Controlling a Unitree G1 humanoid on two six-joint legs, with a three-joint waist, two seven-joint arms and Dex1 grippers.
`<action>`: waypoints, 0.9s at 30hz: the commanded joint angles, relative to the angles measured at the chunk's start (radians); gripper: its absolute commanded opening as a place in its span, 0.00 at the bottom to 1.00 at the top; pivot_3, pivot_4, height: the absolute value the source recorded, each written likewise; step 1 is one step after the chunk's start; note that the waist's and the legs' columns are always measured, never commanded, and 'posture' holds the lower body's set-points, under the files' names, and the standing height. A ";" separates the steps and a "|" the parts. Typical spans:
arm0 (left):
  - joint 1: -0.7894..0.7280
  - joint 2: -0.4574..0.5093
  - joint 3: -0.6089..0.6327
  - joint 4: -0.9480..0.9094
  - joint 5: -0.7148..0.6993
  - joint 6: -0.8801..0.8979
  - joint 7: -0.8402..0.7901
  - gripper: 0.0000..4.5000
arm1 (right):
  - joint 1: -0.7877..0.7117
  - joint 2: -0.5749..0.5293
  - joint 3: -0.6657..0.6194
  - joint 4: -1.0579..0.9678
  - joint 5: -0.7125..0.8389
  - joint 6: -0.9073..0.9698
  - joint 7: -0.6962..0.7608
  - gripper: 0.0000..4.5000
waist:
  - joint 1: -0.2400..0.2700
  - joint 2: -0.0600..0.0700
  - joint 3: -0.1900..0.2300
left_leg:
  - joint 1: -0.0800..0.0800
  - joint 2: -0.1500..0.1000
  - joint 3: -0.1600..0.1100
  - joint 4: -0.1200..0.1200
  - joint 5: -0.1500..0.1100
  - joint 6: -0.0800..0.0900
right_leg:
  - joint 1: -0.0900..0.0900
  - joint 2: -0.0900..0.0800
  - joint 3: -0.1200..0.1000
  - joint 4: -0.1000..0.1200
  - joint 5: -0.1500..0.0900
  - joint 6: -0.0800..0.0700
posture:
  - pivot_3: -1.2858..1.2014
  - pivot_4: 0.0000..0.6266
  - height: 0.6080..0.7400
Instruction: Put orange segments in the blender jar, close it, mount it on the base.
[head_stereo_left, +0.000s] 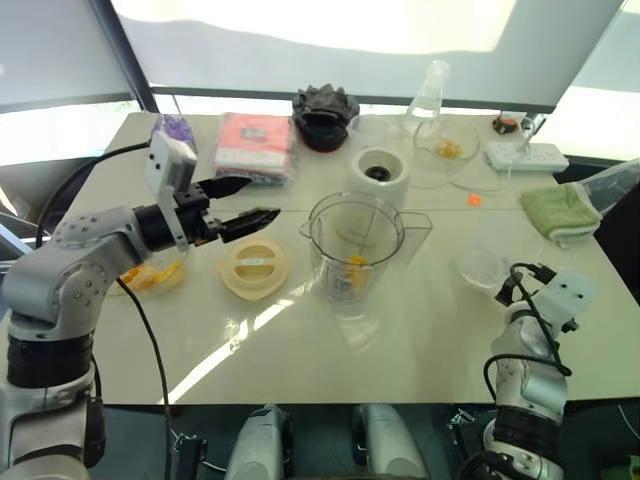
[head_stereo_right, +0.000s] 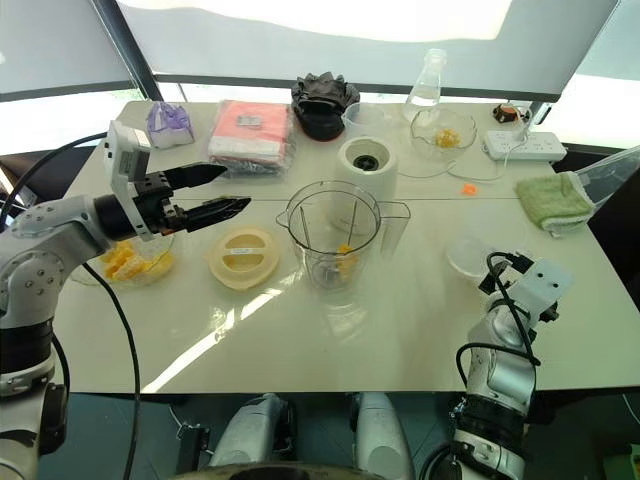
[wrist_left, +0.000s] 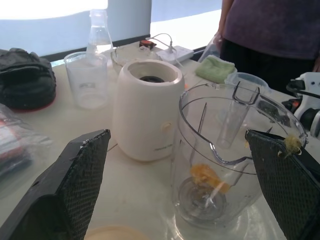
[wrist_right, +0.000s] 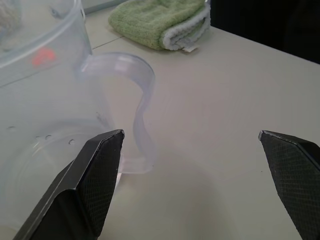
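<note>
We see the blender jar (head_stereo_left: 355, 245) standing upright and uncovered in the middle of the white tabletop (head_stereo_left: 420, 340). An orange segment (head_stereo_left: 357, 265) lies at its bottom near the blades. Its cream lid (head_stereo_left: 254, 268) lies flat on the tabletop just to the jar's left, apart from it. The cream blender base (head_stereo_left: 379, 175) stands just behind the jar, with nothing mounted on it.

The left end effector (head_stereo_left: 258, 198) hovers over the lid's far edge, pointing toward the jar. Its two black fingers are spread and grasp nothing, though a shred of orange pulp (wrist_left: 291, 143) clings to one fingertip. Below that arm, near the left edge, sits a bowl of orange segments (head_stereo_left: 150, 275).

The right end effector (wrist_right: 190, 135) sits low near the front right of the tabletop, released, its fingers wide apart and empty. A clear plastic container (wrist_right: 45, 100) with a curved handle stands just ahead of it. A folded green towel (head_stereo_left: 560, 210) lies farther back on the right. In the left wrist view, a person (wrist_left: 270, 30) in a dark top stands beyond the tabletop.
</note>
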 joint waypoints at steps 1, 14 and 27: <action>-0.010 0.003 0.003 -0.008 0.009 -0.028 -0.011 1.00 | 0.055 -0.023 0.019 -0.130 -0.026 0.022 0.024 0.99 | 0.000 0.000 0.000 | 0.000 0.000 0.000 0.000 0.000 0.000 | 0.000 0.000 0.000 0.000 0.000 0.000 | 0.52 0.24 1.00; -0.093 0.046 -0.096 0.289 0.213 -0.208 -0.142 1.00 | 0.421 -0.190 0.003 -0.592 -0.076 -0.027 0.295 0.99 | 0.002 0.000 0.000 | 0.000 0.000 0.001 -0.001 0.000 0.000 | 0.000 0.000 0.000 -0.001 -0.001 0.000 | 0.52 0.24 1.00; -0.458 -0.069 -0.400 1.122 0.611 -0.725 -0.553 1.00 | 0.560 -0.440 -0.502 -0.803 0.482 0.149 0.633 0.99 | 0.029 -0.003 0.001 | -0.002 -0.002 0.001 -0.001 0.000 0.000 | 0.000 0.000 -0.003 -0.005 -0.001 -0.001 | 0.52 0.24 1.00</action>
